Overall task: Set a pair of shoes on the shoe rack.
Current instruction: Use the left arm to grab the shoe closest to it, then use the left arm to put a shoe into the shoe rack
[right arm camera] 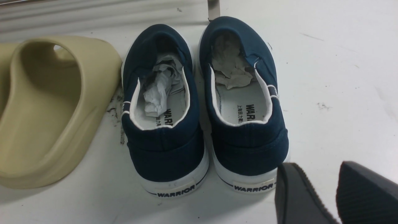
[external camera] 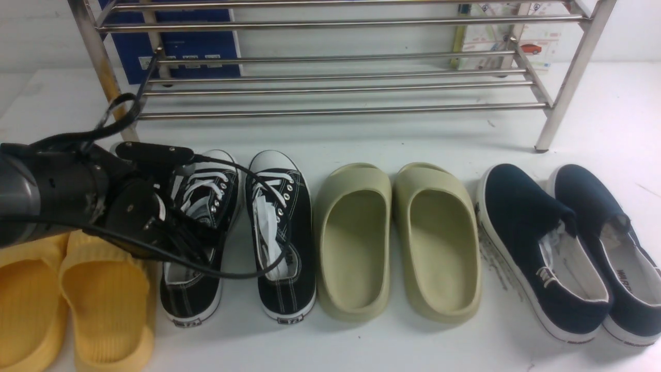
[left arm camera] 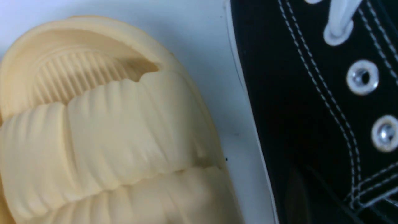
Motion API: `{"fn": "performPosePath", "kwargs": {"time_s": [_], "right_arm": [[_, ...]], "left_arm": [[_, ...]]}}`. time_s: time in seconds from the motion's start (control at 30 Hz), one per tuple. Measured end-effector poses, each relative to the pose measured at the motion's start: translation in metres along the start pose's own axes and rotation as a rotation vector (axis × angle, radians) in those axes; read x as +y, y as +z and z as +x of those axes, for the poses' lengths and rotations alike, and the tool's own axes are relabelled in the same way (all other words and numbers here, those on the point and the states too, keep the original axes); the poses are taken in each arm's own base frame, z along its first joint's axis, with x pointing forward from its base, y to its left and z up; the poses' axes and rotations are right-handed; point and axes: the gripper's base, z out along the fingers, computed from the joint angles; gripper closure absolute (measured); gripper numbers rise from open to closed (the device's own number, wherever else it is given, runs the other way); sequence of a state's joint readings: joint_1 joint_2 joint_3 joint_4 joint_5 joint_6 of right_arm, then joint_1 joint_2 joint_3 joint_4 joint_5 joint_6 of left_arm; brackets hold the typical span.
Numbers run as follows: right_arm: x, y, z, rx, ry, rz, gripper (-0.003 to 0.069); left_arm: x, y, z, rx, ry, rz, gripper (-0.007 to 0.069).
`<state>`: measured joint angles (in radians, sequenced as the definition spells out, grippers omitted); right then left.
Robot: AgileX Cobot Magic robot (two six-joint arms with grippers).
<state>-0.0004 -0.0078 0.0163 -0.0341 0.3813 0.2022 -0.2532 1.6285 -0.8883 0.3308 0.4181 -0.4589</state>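
Note:
The pair of shoes, two black lace-up sneakers with white toe caps, stands side by side on the white table: the left sneaker [external camera: 191,294] and the right sneaker [external camera: 283,232]. My left gripper [external camera: 192,233] reaches down into the left sneaker's opening and is shut on its side wall. The left wrist view shows that sneaker's black canvas [left arm camera: 295,109] very close, with the fingers lost in the dark. The steel shoe rack [external camera: 335,23] stands behind the row with bare rails. My right gripper [right arm camera: 323,189] hovers open behind the navy slip-ons, holding nothing.
Yellow slippers [external camera: 103,294] lie left of the sneakers, one of them [left arm camera: 102,133] close beside the held sneaker. Olive slippers [external camera: 353,237] are in the middle and navy slip-ons [external camera: 537,243] on the right. A blue box [external camera: 181,44] stands behind the rack.

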Motion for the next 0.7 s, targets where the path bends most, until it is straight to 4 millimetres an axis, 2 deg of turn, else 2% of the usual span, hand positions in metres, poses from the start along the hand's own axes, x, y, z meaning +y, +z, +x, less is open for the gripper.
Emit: {"fn": "performPosePath", "kwargs": {"time_s": [0.13, 0.27, 0.43, 0.6, 0.7], "right_arm": [[0.0, 0.0, 0.0, 0.0, 0.0, 0.0, 0.0419], [0.0, 0.0, 0.0, 0.0, 0.0, 0.0, 0.0419], [0.0, 0.0, 0.0, 0.0, 0.0, 0.0, 0.0419], [0.0, 0.0, 0.0, 0.0, 0.0, 0.0, 0.0419], [0.0, 0.0, 0.0, 0.0, 0.0, 0.0, 0.0419]], "left_arm": [[0.001, -0.015, -0.005, -0.052, -0.041, 0.014, 0.0638], [0.004, -0.049, -0.013, -0.176, -0.052, 0.037, 0.0638], [0.003, -0.075, -0.024, -0.333, -0.067, 0.089, 0.0638], [0.002, -0.078, -0.033, -0.365, -0.121, 0.108, 0.0638], [0.004, -0.076, -0.05, -0.398, -0.195, 0.121, 0.0638]]}}
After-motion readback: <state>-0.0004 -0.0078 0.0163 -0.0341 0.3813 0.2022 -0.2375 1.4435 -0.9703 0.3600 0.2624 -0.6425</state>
